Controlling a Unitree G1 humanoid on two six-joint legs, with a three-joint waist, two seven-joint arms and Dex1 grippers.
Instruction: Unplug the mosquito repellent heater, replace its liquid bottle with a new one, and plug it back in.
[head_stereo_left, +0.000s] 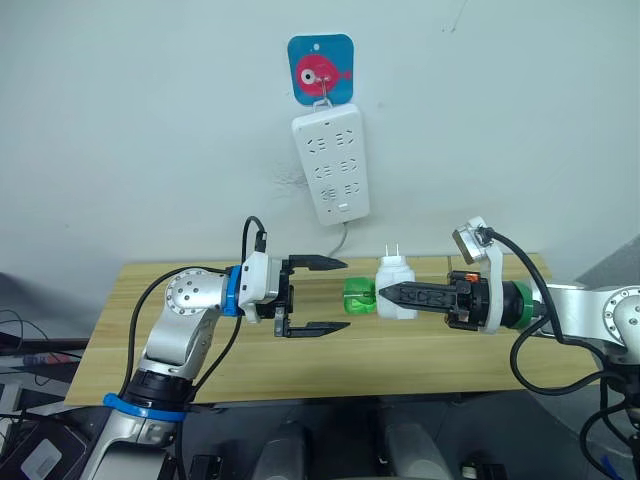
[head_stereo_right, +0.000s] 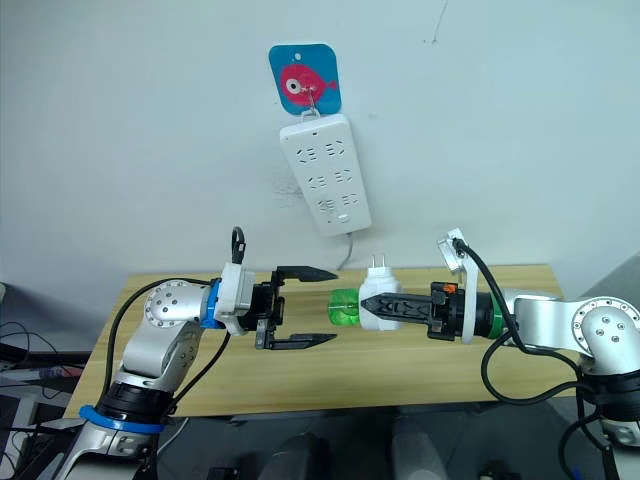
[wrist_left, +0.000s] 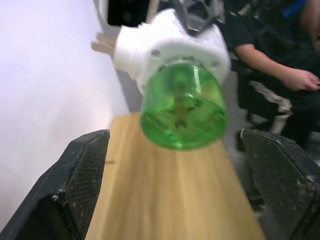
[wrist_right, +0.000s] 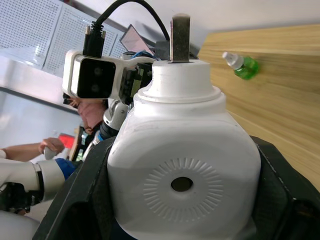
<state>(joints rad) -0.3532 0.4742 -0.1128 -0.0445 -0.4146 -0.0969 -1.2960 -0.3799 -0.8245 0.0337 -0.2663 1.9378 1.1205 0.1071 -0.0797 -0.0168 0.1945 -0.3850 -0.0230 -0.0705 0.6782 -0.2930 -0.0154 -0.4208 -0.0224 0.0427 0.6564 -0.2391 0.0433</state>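
Note:
My right gripper (head_stereo_left: 385, 293) is shut on the white mosquito repellent heater (head_stereo_left: 396, 272) and holds it above the table with its two prongs pointing toward the wall. A green liquid bottle (head_stereo_left: 358, 298) sticks out of the heater sideways toward my left gripper (head_stereo_left: 346, 295). That gripper is open, its fingertips (wrist_left: 80, 180) level with the bottle's base and touching nothing. The bottle (wrist_left: 182, 107) sits centred between them in the left wrist view. A second small green bottle (wrist_right: 242, 65) with a white tip lies on the table.
A white power strip (head_stereo_left: 333, 163) hangs on the wall from a blue fish hook (head_stereo_left: 320, 68), its cord dropping behind the wooden table (head_stereo_left: 430, 350). A seated person (wrist_left: 272, 65) is beyond the table's far end.

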